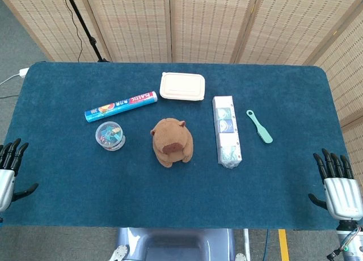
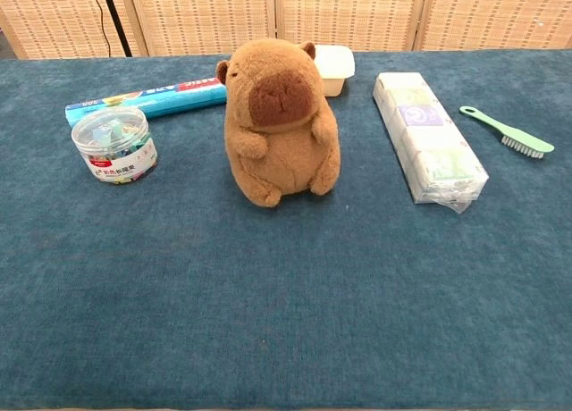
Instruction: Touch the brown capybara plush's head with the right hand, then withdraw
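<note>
I see my right hand (image 1: 342, 192) and left hand (image 1: 7, 173) both spread, holding nothing, at the table (image 1: 68, 204) edges, well apart from the capybara plush (image 1: 172, 142).

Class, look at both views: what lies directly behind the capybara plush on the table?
Behind the capybara plush sits a cream lidded box. The chest view shows only its right end; the plush covers the rest. Its contents cannot be seen.

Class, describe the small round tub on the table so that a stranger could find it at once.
On the blue table, look left of the brown capybara plush. Just in front of the long blue plastic-wrap box stands the clear tub. It alone is round and see-through, filled with small colourful items.
</note>
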